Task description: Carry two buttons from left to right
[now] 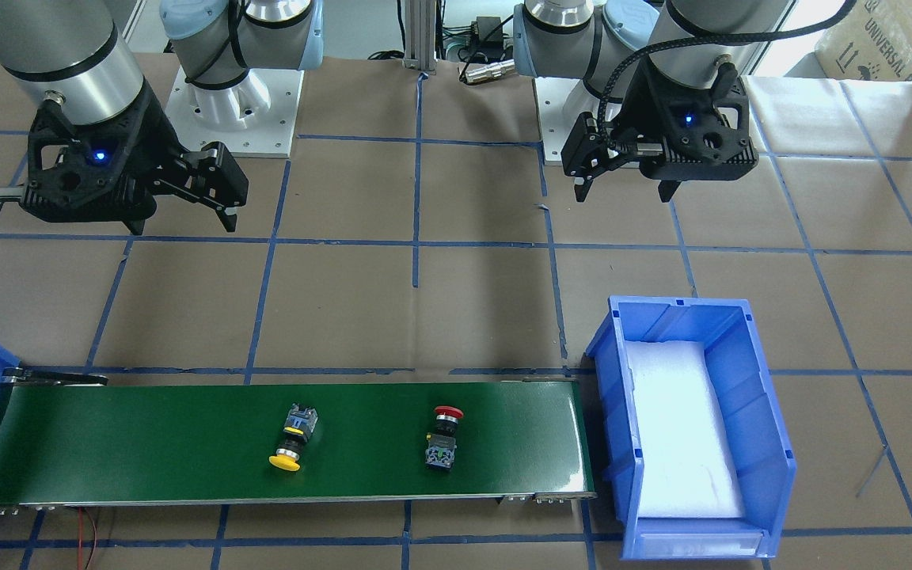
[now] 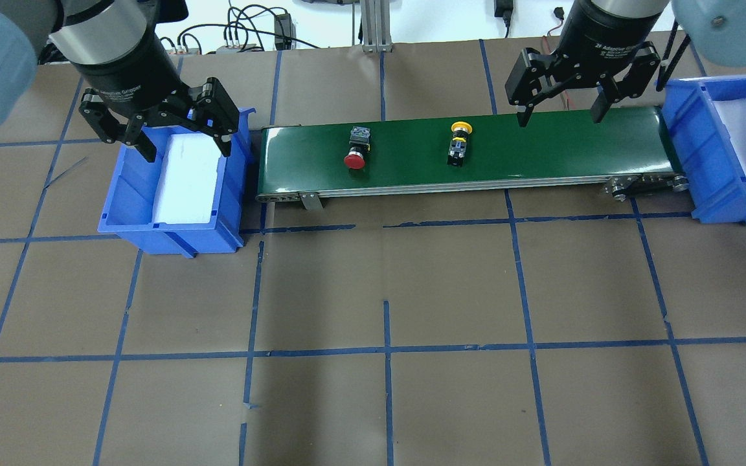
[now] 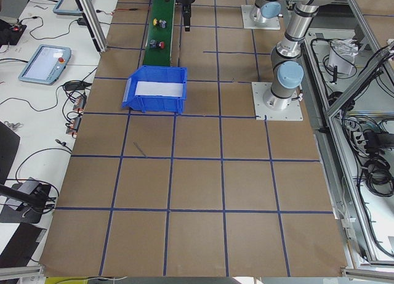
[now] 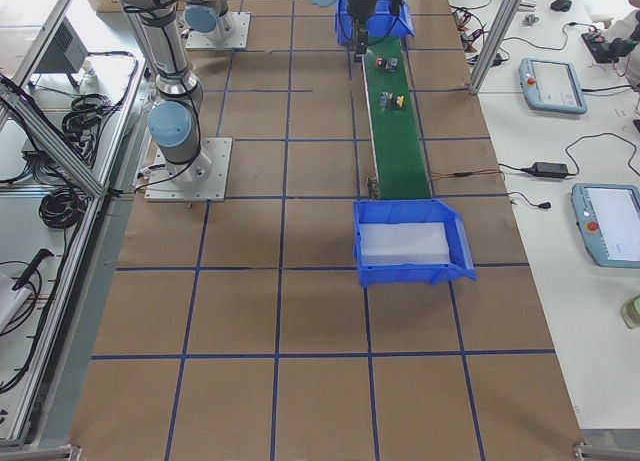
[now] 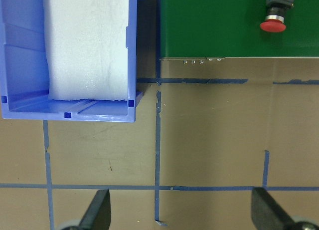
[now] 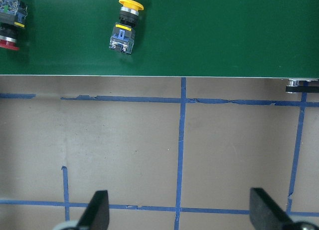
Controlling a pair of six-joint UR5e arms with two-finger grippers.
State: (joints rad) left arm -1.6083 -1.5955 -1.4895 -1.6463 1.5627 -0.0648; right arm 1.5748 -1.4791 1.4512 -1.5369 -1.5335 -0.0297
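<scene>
On the left half of the brown-papered worktop (image 2: 386,414) sits the left blue bin (image 2: 172,228), lined with white foam (image 2: 188,175) and standing just off the left end of the green belt (image 2: 554,152). The left gripper (image 2: 186,153) hangs in the air near that bin, on the robot's side of it by the front-facing and wrist views. Its jaws are spread wide and hold nothing — its two fingers (image 5: 98,211) show well apart over bare paper and blue tape. Toward the belt's left end the red button (image 2: 355,154) lies on its side, its cap pointing to the belt's robot-side edge and its contact block to the far edge. About midway along the belt lies the yellow button (image 2: 459,139), also on its side but turned the other way, cap toward the far edge. The two buttons are well apart, and neither touches a gripper. Further right, the right gripper (image 2: 559,118) hangs above the worktop on the robot's side of the belt's right half — likewise spread wide and empty, with the yellow button at the upper left of its wrist view. At the belt's right end stands the right blue bin (image 2: 719,194), with a foam liner (image 2: 739,139) of its own.
</scene>
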